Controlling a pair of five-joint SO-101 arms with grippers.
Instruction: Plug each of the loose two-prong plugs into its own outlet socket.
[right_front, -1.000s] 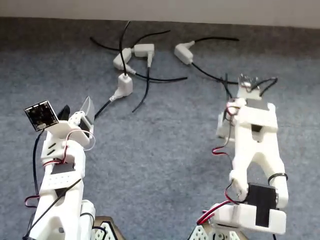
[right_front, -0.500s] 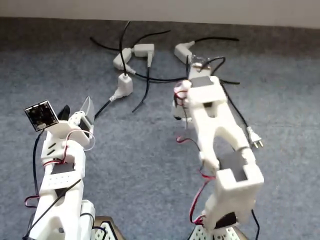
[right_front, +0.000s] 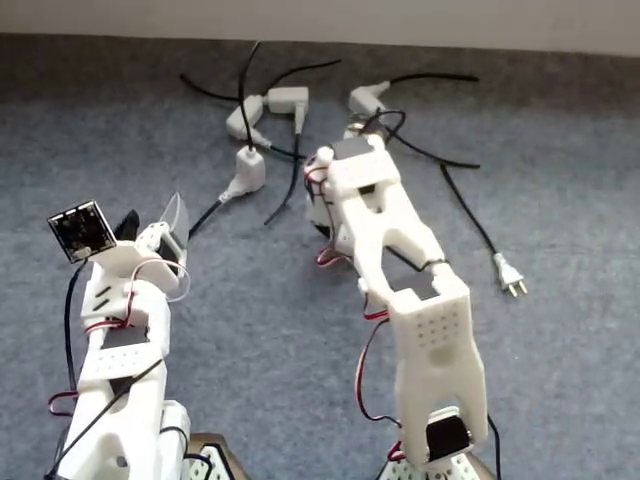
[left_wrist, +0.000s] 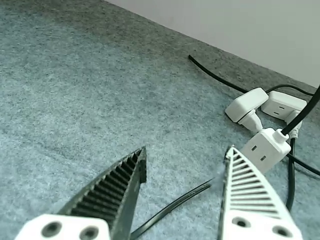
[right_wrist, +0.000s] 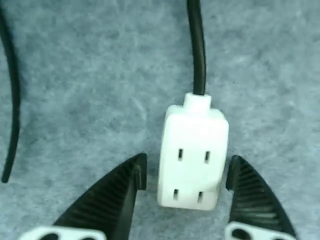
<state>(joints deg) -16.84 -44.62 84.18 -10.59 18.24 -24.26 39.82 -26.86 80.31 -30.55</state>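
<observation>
No word, number or sign can be read on the sockets (right_wrist: 192, 150) or the plug (right_front: 511, 283).

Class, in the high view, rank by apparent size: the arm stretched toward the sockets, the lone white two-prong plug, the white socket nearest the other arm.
Largest: right arm.
Next: white socket.
Smallest: white plug, only slightly smaller than the socket.

Indoor room, possibly office or lab: grey carpet (right_front: 260, 330) as work surface, pale wall (right_front: 400, 15) behind.
</observation>
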